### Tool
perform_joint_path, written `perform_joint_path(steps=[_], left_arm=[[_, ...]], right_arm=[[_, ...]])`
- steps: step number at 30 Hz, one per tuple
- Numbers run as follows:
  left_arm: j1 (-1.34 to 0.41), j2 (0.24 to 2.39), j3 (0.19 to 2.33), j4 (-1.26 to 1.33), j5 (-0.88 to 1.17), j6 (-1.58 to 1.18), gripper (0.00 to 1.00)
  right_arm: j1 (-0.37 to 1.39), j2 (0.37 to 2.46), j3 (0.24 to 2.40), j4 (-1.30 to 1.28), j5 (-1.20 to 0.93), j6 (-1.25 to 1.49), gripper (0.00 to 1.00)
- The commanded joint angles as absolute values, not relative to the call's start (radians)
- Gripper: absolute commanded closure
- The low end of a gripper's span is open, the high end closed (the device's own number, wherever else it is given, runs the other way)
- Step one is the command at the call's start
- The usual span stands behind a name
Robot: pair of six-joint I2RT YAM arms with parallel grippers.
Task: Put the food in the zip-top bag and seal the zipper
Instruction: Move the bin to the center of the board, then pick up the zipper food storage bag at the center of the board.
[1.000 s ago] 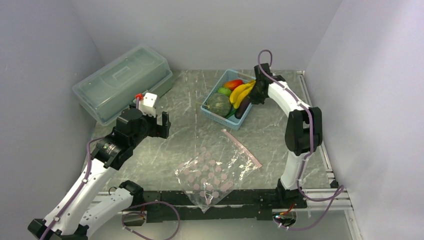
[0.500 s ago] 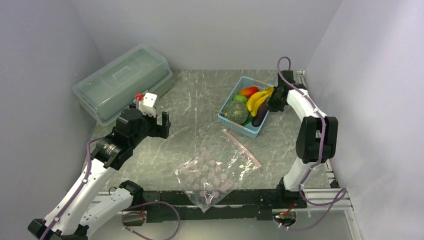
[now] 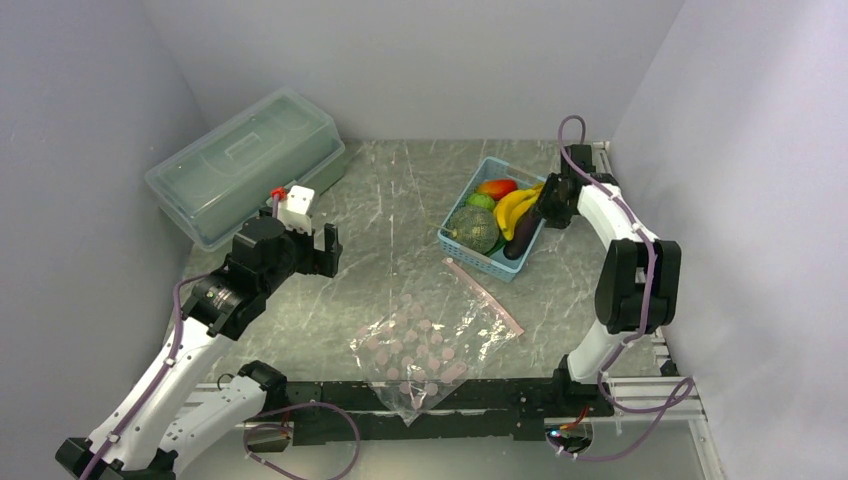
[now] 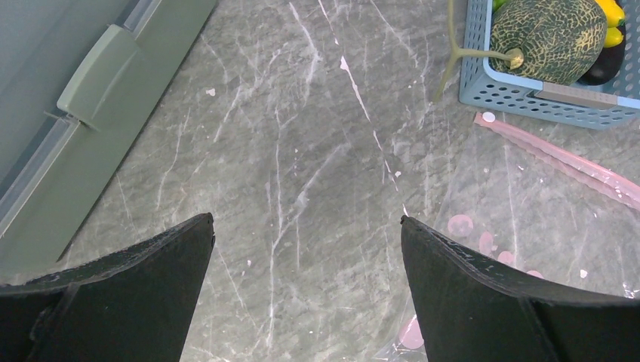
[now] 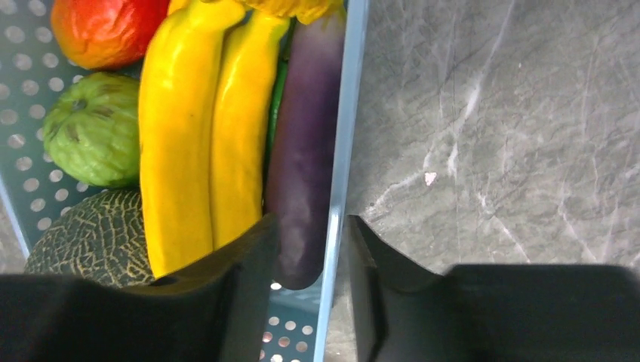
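Sitting together in the light-blue basket (image 3: 490,262), the food is packed close: yellow bananas (image 5: 204,128), a purple eggplant (image 5: 306,151) against the wall, a netted melon (image 4: 555,38), a green fruit (image 5: 90,132) and a red-orange piece (image 5: 106,30). None of it shows inside the zip-top bag (image 3: 425,345), which lies flat on the table (image 3: 400,200) just nearer than the basket. Its pink zipper (image 3: 485,285) is on the edge facing the basket.

The right gripper (image 5: 311,226) stands over the basket's right wall, one finger inside beside the eggplant and one outside. Its jaws are parted a little, with a gap either side of the thin wall, and they clasp nothing. The left gripper (image 4: 306,226) hangs above bare table between the lidded box (image 3: 245,165) and the bag, spread to its fullest and empty.

By my reading, the task is at its opening step, with the basket set near the bag and no piece picked. The next move calls for lifting clear of the wall and closing on one piece, likely the eggplant or a banana, while the left takes the bag's mouth.

Whether the bag's mouth is open or shut I cannot tell. The right wrist view cuts off some of the basket, and a green sliver under the bananas is too hidden to name.
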State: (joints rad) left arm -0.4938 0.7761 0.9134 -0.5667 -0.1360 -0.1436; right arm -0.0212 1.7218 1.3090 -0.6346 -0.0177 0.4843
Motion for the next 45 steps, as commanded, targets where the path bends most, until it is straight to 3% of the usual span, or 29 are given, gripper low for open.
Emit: perform_joint_path(steps=[1,25,45], left_arm=[[-0.497,0.773,0.910,-0.552,-0.127,-0.147,0.01],[-0.497,0.797,0.919,-0.559,-0.113,-0.157,0.01],[-0.497,0.793,0.914,-0.552,-0.084,-0.141,0.01]], right_arm=[[-0.026,1.666,1.316,-0.590,-0.015,0.486,0.52],[0.106,1.172,1.034,-0.604,-0.264,0.496,0.30],[0.324,1.069,0.790,-0.640,-0.152,0.592,0.25]])
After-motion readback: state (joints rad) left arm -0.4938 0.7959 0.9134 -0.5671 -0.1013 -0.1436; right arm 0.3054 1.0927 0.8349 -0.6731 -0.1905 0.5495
